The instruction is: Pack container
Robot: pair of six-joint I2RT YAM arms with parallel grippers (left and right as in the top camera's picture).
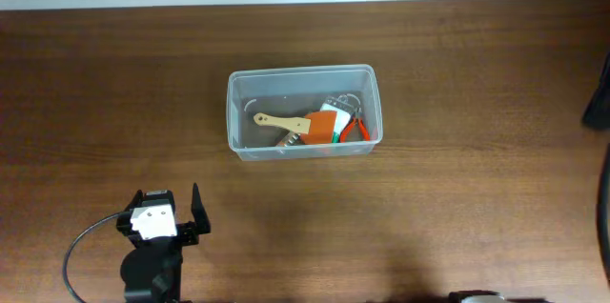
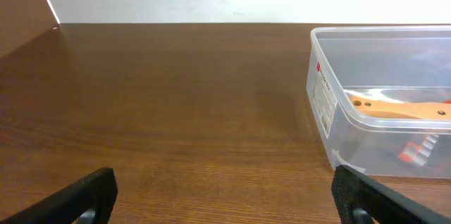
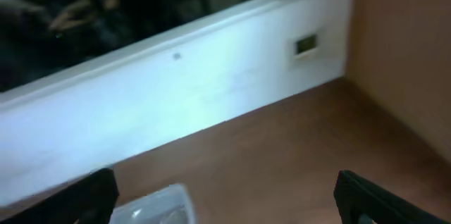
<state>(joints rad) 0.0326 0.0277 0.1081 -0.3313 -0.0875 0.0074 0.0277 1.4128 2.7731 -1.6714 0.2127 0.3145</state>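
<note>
Left gripper (image 2: 224,189) stands wide open with nothing between its fingers and touches nothing; overhead it sits near the front edge of the table (image 1: 95,103), well apart from the container (image 1: 233,112) and to its front-left, fingers pointed toward the far side. Right gripper (image 3: 225,185) is spread just as wide and is also empty, aimed at the back wall; a pale, blurred corner low in its view may be the tub, though that cannot be told for sure. The container rests upright near the middle of the table, lidless, with a wooden-handled tool (image 1: 281,122), an orange piece (image 1: 321,129) and something red-handled (image 1: 359,130) lying inside, crowded toward its right end. It looks light, thin-walled and smooth, so it would likely flex under a hard squeeze and slide on the wood if nudged, with its weight biased to the right end. The rolled rim is probably the stiffest part; a pinch over the near left short wall (image 2: 324,97), one finger inside and one outside just under the rim, seems the safest hold
</note>
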